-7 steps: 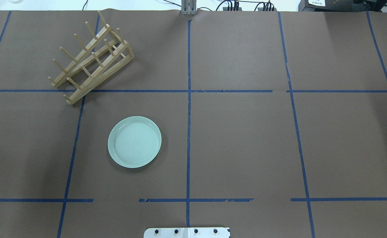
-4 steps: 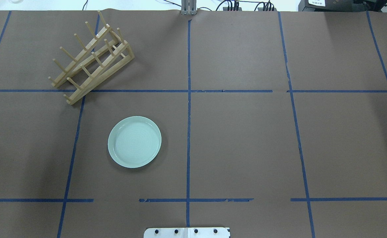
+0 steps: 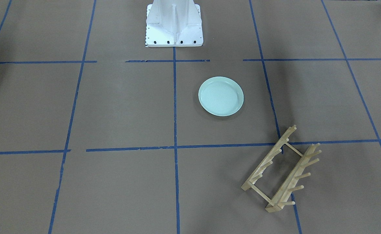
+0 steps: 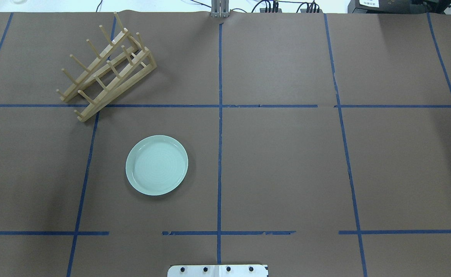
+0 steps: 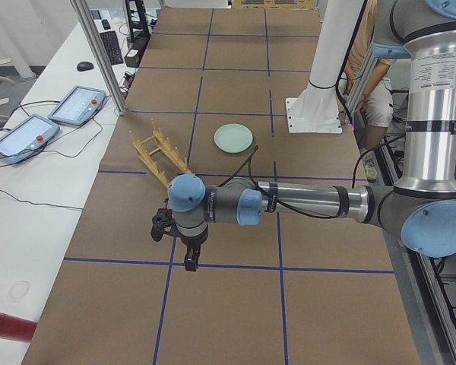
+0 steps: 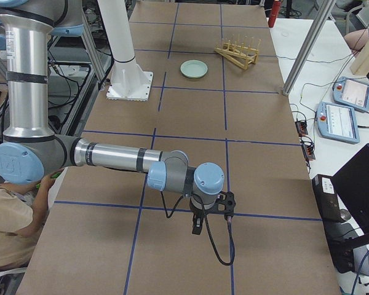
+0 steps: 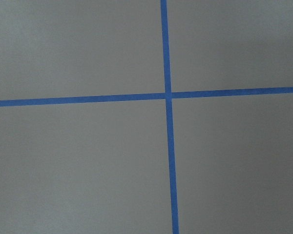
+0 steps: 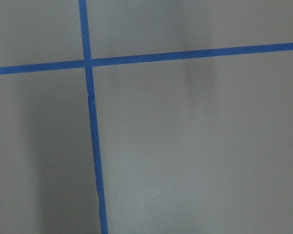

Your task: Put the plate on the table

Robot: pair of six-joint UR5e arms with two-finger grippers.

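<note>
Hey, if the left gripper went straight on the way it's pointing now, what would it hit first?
Most likely the bare table, near a blue tape crossing; the left gripper points straight down.

Left end effector point(image 5: 190, 263); right end effector point(image 6: 195, 226): opening unreadable

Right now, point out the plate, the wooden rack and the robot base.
plate point(image 4: 156, 165), overhead view, centre of its well
wooden rack point(image 4: 116, 92), overhead view, near side rail
robot base point(image 4: 217, 271), overhead view, white foot plate
</note>
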